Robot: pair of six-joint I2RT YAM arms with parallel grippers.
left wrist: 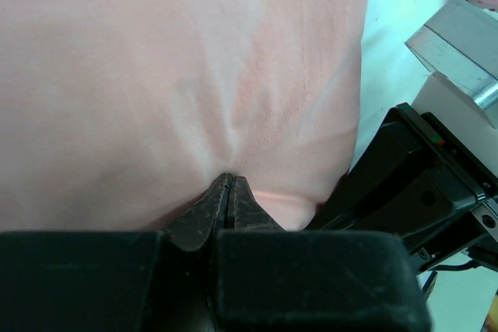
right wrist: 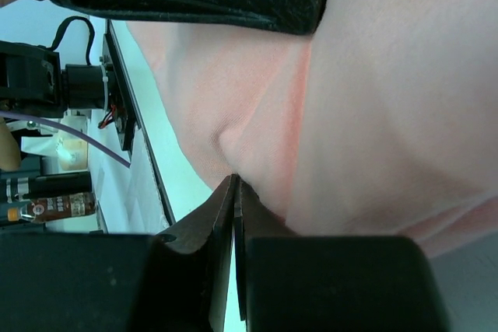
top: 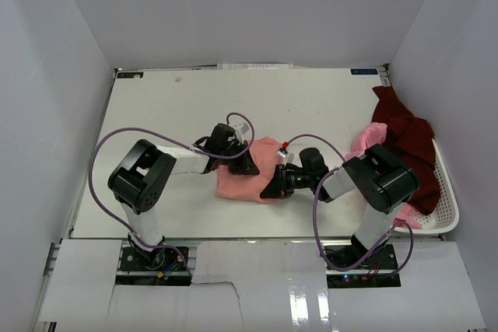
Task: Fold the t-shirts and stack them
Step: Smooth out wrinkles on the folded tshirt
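A salmon-pink t-shirt (top: 241, 183) lies bunched in a small folded shape at the middle of the table. My left gripper (top: 247, 166) reaches over to its middle, jaws shut on a pinch of the cloth (left wrist: 179, 75), which puckers at the tips (left wrist: 228, 180). My right gripper (top: 274, 189) holds the shirt's near right corner, shut on a fold of the same fabric (right wrist: 389, 114) at its tips (right wrist: 236, 182). A dark maroon t-shirt (top: 405, 138) and a lighter pink t-shirt (top: 369, 139) lie heaped at the right.
A white slotted basket (top: 447, 200) sits at the table's right edge under the heaped shirts. The two wrists are close together over the shirt; the right arm's black body (left wrist: 412, 184) shows in the left wrist view. White walls enclose the table.
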